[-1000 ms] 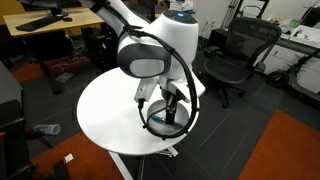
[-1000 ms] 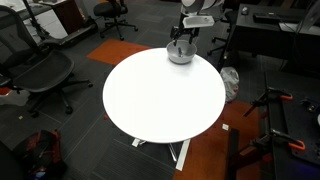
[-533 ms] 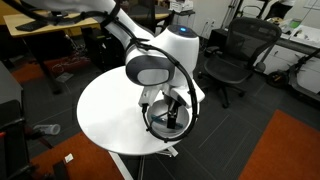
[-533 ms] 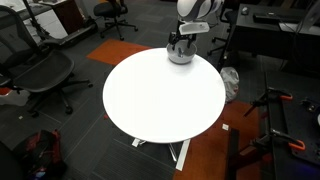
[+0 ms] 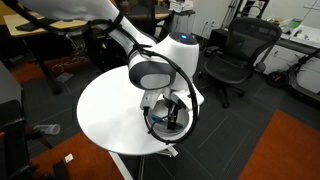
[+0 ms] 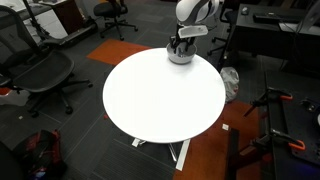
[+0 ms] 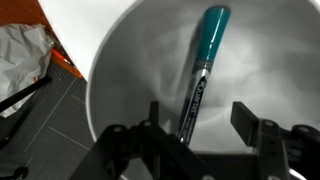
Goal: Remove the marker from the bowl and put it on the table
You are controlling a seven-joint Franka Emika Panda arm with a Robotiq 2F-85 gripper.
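The teal-blue marker (image 7: 203, 62) lies inside the shiny grey bowl (image 7: 130, 80), its dark end toward my jaws. In the wrist view my gripper (image 7: 198, 122) is open, with one finger on each side of the marker's lower end, not touching it. In both exterior views the gripper (image 5: 168, 117) (image 6: 180, 42) reaches down into the bowl (image 5: 155, 128) (image 6: 179, 58), which sits near the edge of the round white table (image 5: 105, 110) (image 6: 160, 95). The marker is hidden by the arm in the second exterior view.
Black office chairs (image 5: 235, 55) (image 6: 35, 70) stand around the table. A light-wood desk (image 5: 45, 25) is at the back. A crumpled white bag (image 7: 20, 55) lies on the floor beside the table's edge. Orange carpet (image 5: 285, 150) covers part of the floor.
The arm has come lower over the bowl, bringing the open gripper down into it around the marker. The bowl and marker have not moved.
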